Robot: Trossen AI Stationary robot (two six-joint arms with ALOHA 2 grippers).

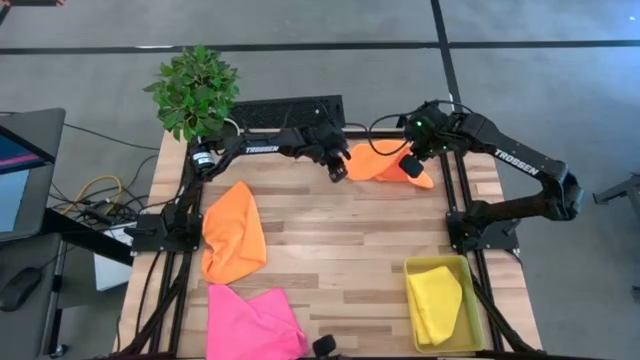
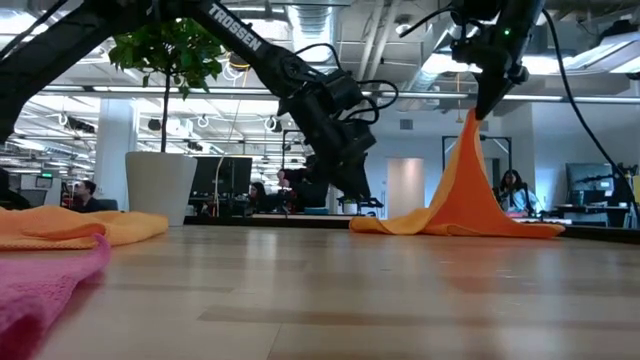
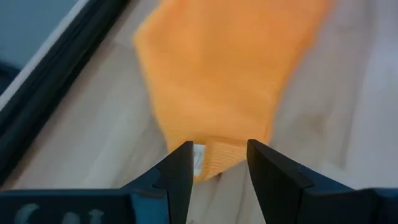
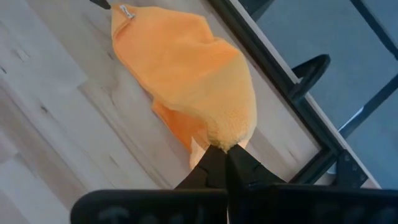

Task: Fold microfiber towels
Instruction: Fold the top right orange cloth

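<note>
An orange towel (image 1: 378, 160) lies at the table's far middle, and one part of it is pulled up into a peak (image 2: 470, 180). My right gripper (image 2: 483, 105) is shut on that peak. My left gripper (image 3: 219, 152) is open and low over the table. Its fingers stand on either side of the same towel's corner with the white tag (image 3: 200, 159), which lies on the wood. A second orange towel (image 1: 233, 232) lies crumpled at the left. A pink towel (image 1: 250, 320) lies at the near left. A yellow towel (image 1: 438, 302) lies in the bin. My right gripper pinches a bunched bit of the orange towel (image 4: 231, 138) between its two shut fingers, from above and pointing down. One layer or several, I cannot tell. The towel hangs below the fingers like a tent, with its lower edges (image 2: 450, 228) spread on the table.
A yellow translucent bin (image 1: 412, 268) stands at the near right. A potted plant (image 1: 195, 92) and a dark keyboard (image 1: 290, 110) are at the far edge. Black frame rails run along the table's left and right sides. Bare wood (image 1: 340, 260) lies in the middle.
</note>
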